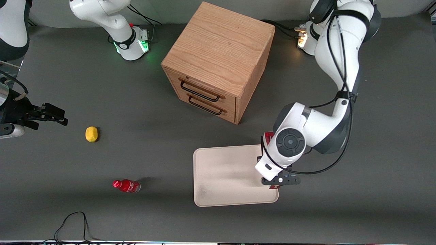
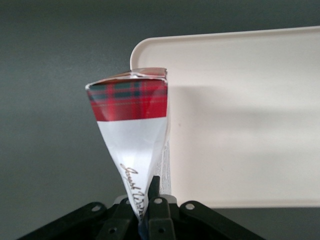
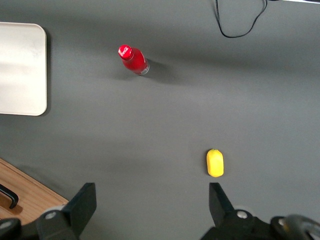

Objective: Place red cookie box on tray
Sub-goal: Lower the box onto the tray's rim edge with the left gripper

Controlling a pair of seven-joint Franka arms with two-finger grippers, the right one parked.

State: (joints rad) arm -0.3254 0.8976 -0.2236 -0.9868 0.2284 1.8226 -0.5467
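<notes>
The left gripper (image 1: pixel 280 181) is pinching the red cookie box (image 2: pixel 134 135) between closed fingers, holding it lengthwise above the cream tray's (image 1: pixel 218 177) edge nearest the working arm. Most of the tray's surface is lying bare beside the box.

The gripper (image 2: pixel 145 212), matt black plastic, pinches the red cookie box (image 2: pixel 134 135), smooth printed cardboard, above the tray (image 2: pixel 240 120), matt cream plastic. The cabinet (image 1: pixel 218 61) is grained wood.

One red cookie box (image 2: pixel 131 100), one tray (image 1: pixel 218 170), one cabinet (image 1: pixel 218 51), one lemon (image 1: pixel 91 134), one red bottle (image 1: pixel 126 185).
</notes>
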